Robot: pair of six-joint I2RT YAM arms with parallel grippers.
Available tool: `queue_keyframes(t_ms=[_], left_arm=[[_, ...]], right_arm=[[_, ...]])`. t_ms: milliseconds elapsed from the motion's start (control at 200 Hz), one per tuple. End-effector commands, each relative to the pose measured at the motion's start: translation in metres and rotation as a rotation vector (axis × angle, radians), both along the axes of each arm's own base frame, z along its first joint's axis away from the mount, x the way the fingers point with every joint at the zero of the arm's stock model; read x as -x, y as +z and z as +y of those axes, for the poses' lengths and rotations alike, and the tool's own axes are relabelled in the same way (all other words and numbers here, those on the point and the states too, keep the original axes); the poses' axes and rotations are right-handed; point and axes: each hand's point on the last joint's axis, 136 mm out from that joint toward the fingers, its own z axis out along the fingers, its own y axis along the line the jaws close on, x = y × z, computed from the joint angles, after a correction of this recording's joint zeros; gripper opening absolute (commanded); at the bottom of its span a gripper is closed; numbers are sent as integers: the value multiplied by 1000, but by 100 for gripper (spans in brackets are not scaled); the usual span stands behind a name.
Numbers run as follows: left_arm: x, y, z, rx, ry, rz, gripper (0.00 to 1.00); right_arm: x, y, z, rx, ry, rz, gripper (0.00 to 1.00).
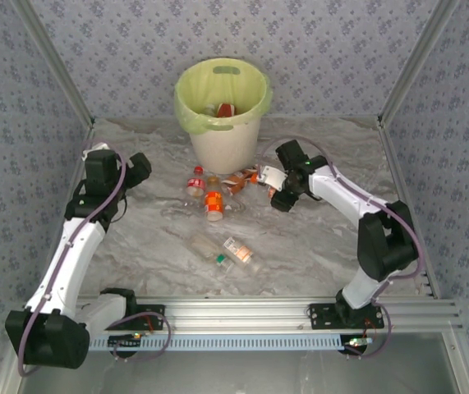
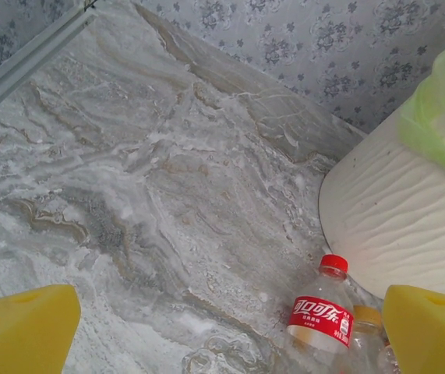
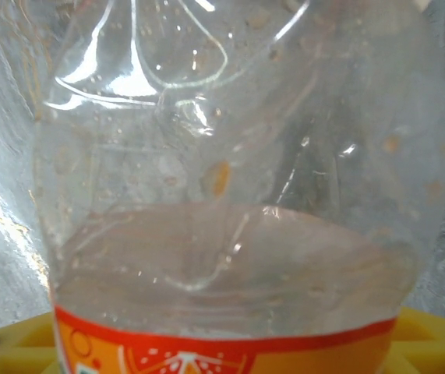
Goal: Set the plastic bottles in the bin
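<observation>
The left fingers point(image 2: 23, 331) stand wide apart above the counter point(image 2: 128, 195), holding nothing; the right fingers point(image 3: 440, 343) clench a clear orange-labelled bottle point(image 3: 230, 195).

Pale blue-grey floral-papered walls point(image 1: 324, 49) enclose three sides of a grey-and-cream marbled table point(image 1: 308, 242), metal posts point(image 1: 55, 61) rise at its back corners, and an aluminium rail point(image 1: 242, 309) runs along its near edge under even light.

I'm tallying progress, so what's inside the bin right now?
In the top view the bin holds at least one bottle with red on it, lying in the yellow-green bag. Anything deeper is hidden by the rim and the bag.
</observation>
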Motion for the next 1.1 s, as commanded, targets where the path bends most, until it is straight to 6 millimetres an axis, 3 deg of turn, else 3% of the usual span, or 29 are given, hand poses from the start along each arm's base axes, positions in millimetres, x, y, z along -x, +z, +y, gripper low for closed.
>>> queue_keyframes(t_ms=[0,145,355,435,720,850,1094], left_arm=[[-6,8,-2,33,1,-31,100],[-7,5,-2,41,1,-21,99],[-5,1,-1,50,7,-9,100],[-5,-1,-2,51,6,-3,99],[-1,-6,0,47,6,17,99],[0,-9,0,46,4,25,99],[-1,-12,0,56,1,33,100]], right_arm=[[4,25,9,-93,-33,-42,60],[5,70,25,-242,-4,-150,59],[-7,160,52,-551,30,-320,59],[-15,194,60,-640,34,-370,59],[-64,284,74,-814,-87,-471,59],[-89,310,80,-858,-129,-508,59],[-151,321,98,-871,-216,-558,61]])
